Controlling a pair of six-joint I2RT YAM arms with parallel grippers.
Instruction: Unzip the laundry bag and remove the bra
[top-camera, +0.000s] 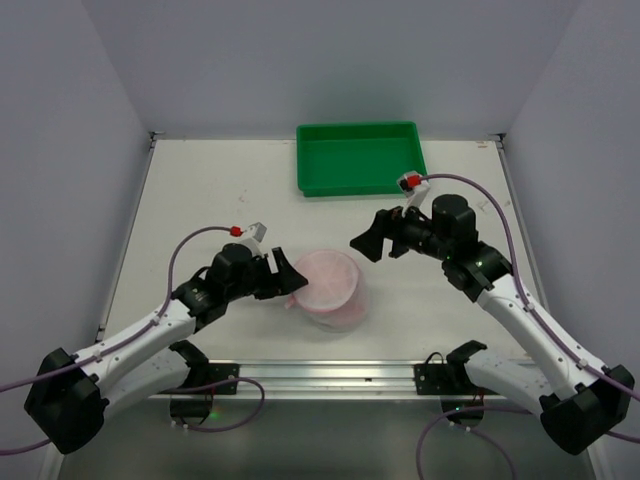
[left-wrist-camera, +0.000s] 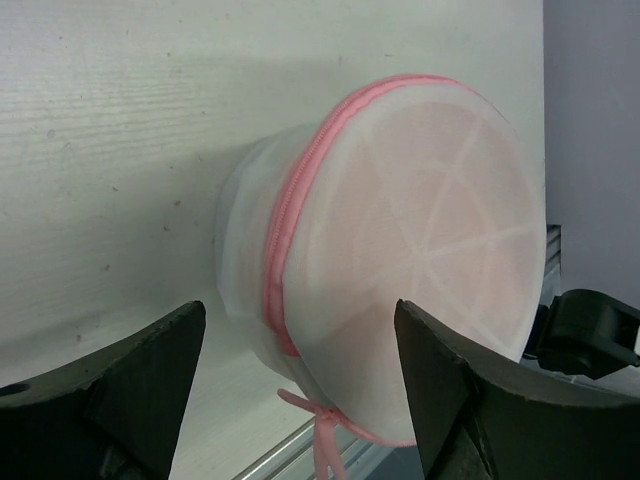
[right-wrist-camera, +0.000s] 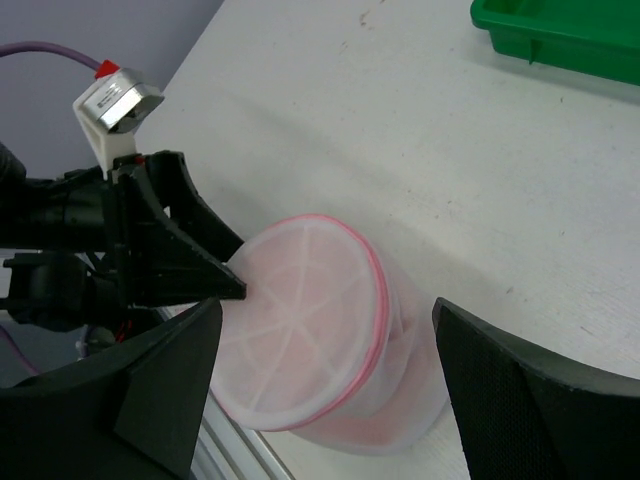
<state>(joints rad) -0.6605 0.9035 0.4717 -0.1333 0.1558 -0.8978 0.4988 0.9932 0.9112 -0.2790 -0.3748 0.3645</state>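
Note:
The laundry bag (top-camera: 331, 284) is a round white mesh drum with pink zipper trim (left-wrist-camera: 288, 225). It lies tilted on the table near the front rail, and its zipper looks closed. A pink pull loop (left-wrist-camera: 326, 428) hangs from its lower rim. My left gripper (top-camera: 293, 277) is open at the bag's left side, and one fingertip (right-wrist-camera: 236, 288) touches the flat lid. My right gripper (top-camera: 378, 240) hangs open above and behind the bag, apart from it. The bra is hidden inside; only a pink tint shows through the mesh (right-wrist-camera: 300, 320).
A green tray (top-camera: 360, 158) stands at the back of the table, right of centre. The metal front rail (top-camera: 330, 375) runs just below the bag. Grey walls close in the left, right and back.

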